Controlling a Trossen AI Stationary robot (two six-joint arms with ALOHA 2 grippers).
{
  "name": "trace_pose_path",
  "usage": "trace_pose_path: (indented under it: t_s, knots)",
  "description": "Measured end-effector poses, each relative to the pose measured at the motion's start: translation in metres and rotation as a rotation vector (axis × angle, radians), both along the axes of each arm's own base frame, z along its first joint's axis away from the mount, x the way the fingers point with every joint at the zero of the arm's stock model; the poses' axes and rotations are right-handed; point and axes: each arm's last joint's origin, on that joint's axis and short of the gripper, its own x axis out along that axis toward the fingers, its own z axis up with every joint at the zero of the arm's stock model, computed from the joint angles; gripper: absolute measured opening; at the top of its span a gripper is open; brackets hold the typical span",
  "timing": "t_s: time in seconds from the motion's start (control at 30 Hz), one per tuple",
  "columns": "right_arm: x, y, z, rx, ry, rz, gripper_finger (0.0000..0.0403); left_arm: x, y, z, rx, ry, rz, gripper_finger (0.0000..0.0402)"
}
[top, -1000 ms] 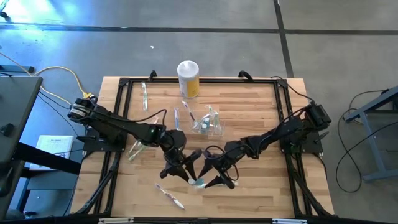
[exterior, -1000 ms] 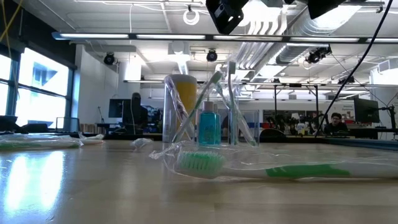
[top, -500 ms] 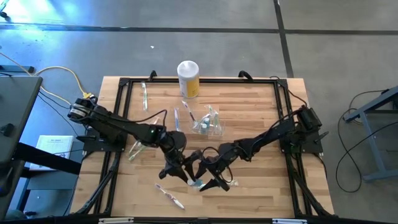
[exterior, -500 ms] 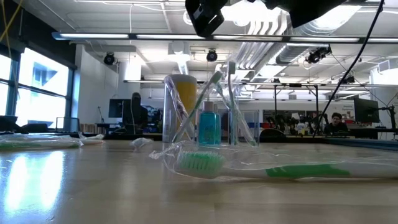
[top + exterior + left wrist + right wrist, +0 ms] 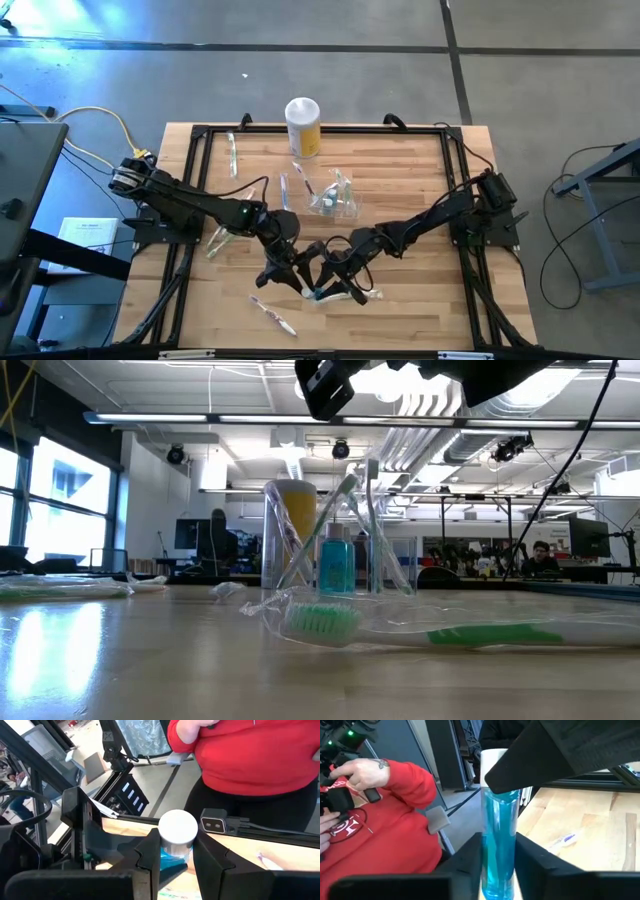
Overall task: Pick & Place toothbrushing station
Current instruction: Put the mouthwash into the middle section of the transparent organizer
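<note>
A small clear bottle of blue liquid with a white cap [image 5: 177, 827] hangs between both grippers above the table's near middle [image 5: 318, 293]. My left gripper [image 5: 290, 282] is shut on it at the cap. My right gripper [image 5: 337, 290] is shut on its body. The clear holder [image 5: 336, 197] stands at the table's middle with toothbrushes and another blue bottle [image 5: 336, 565] in it. A green wrapped toothbrush [image 5: 430, 632] lies flat on the table near the front edge. My left gripper pinches the bottle by its white cap [image 5: 175, 851] between its two fingers. The fingers come nearly level from the table's left and lie across the bottle, which is clear of the table. My right gripper pinches the bottle's blue body [image 5: 497, 855] between its two fingers, farther from the cap than the left finger [image 5: 555, 750]. The fingers come nearly level from the table's right and lie across the bottle.
A white-topped yellow canister [image 5: 303, 125] stands at the far middle. Wrapped toothbrushes lie scattered: one at the far left [image 5: 232, 155], a pink one near the front edge [image 5: 272, 313]. A person in red [image 5: 250, 755] stands just beyond the near edge.
My right gripper has moved a little toward the table's left, up to the bottle in my left gripper, and has shut on the bottle's body. My left gripper has kept its hold.
</note>
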Motion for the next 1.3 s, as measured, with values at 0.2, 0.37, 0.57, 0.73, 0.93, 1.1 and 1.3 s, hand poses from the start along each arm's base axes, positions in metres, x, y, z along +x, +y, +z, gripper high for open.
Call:
trace_pose_path:
  t_s: [0.2, 0.37, 0.57, 0.73, 0.93, 1.1, 1.3]
  knots:
    - [0.000, 0.000, -0.002, -0.035, -0.005, -0.030, 0.0052, 0.000, 0.000, -0.001, 0.005, 0.010, 0.007, 0.0078]
    - [0.000, 0.001, -0.003, -0.052, -0.002, -0.030, 0.0052, 0.000, 0.000, -0.002, -0.001, 0.028, 0.025, 0.0125]
    - [-0.001, 0.002, -0.006, -0.074, 0.018, -0.043, 0.0051, 0.000, 0.001, -0.002, -0.055, 0.101, 0.084, 0.0211]
    - [-0.001, 0.001, -0.007, -0.089, 0.033, -0.072, 0.0049, -0.002, 0.003, 0.000, -0.038, 0.104, 0.135, 0.0237]
    - [-0.007, 0.004, -0.006, -0.172, 0.078, -0.188, 0.0049, -0.013, 0.009, 0.007, -0.029, 0.205, 0.256, 0.0241]
    - [-0.018, 0.012, -0.005, -0.307, 0.106, -0.313, 0.0049, -0.035, 0.016, 0.026, -0.099, 0.315, 0.349, 0.0242]
    - [-0.032, 0.025, 0.006, -0.443, 0.071, -0.504, 0.0049, -0.041, 0.017, 0.030, -0.182, 0.398, 0.415, 0.0242]
